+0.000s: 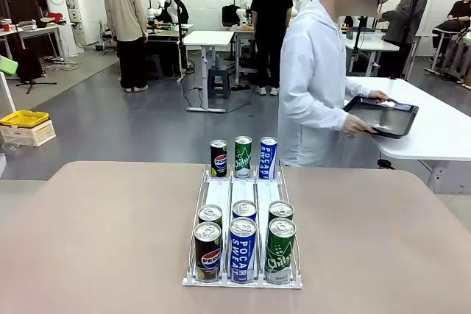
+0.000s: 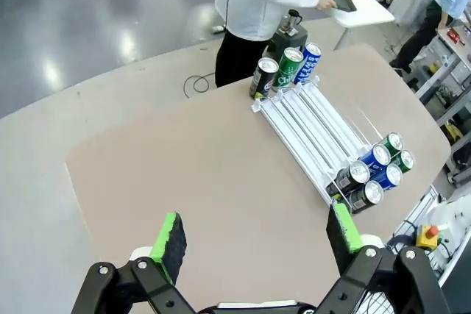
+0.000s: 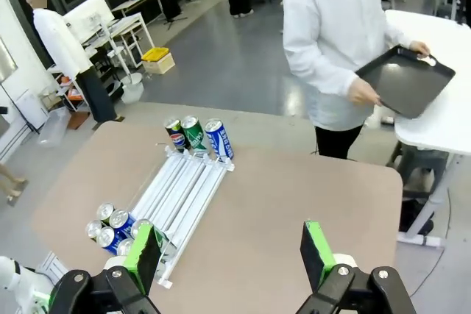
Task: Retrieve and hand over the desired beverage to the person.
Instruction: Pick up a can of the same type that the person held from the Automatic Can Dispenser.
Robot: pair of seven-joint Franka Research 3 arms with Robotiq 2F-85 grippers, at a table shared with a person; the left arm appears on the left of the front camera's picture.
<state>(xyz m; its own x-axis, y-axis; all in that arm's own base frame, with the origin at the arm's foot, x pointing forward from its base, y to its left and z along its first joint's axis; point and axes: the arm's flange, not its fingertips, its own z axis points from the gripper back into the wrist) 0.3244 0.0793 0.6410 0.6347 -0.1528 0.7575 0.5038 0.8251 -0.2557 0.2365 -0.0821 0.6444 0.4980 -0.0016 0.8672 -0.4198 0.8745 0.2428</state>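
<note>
At the beige worktop's (image 1: 88,240) middle, aluminium drink cans (image 1: 242,248) stand untouched in a white wire rack (image 1: 243,190), left claw (image 2: 255,227) and right claw (image 3: 232,240) released and empty: retrieval and handover remain.

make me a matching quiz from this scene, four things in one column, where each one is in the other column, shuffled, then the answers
Things:
1. far Chilsung can
2. black tray
3. nearest Pepsi can
4. far Pocari Sweat can

Places:
A. held by the person
B. robot's left lane of the rack, robot's end
C. middle lane, far end
D. robot's right lane, far end

Pairs: 1-C, 2-A, 3-B, 4-D
</note>
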